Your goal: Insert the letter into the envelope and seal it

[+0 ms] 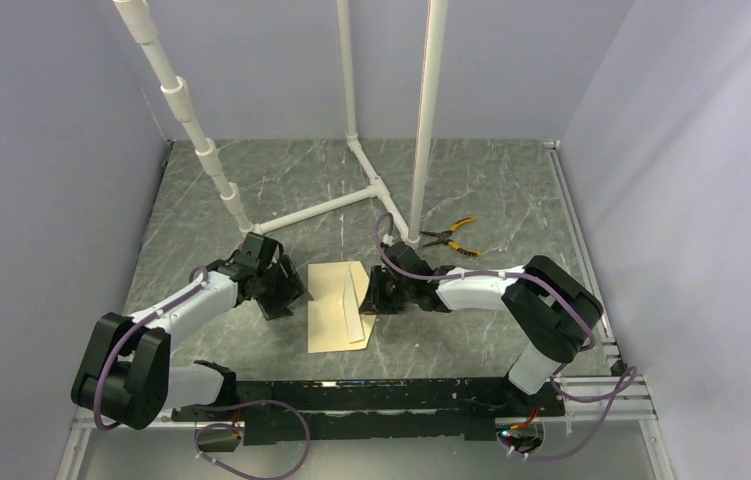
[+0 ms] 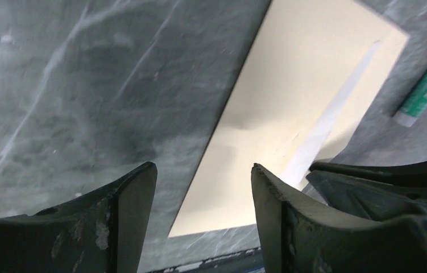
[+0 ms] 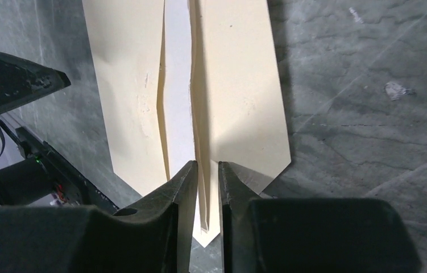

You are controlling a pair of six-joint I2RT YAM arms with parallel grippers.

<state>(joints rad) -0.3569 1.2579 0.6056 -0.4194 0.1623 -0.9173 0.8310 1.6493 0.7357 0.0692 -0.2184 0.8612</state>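
The tan envelope lies flat on the marble table between my two grippers. It also shows in the left wrist view and the right wrist view. My right gripper is at its right edge. In the right wrist view the gripper is nearly closed on a raised paper fold of the flap. A pale strip shows in the gap beside the fold. No grid-lined letter is visible as such. My left gripper is open and empty, its fingers straddling the envelope's left edge.
Yellow-handled pliers lie behind the right arm. A white and green glue stick lies just past the envelope's far side. White PVC pipes stand and lie at the back. Purple walls enclose the table.
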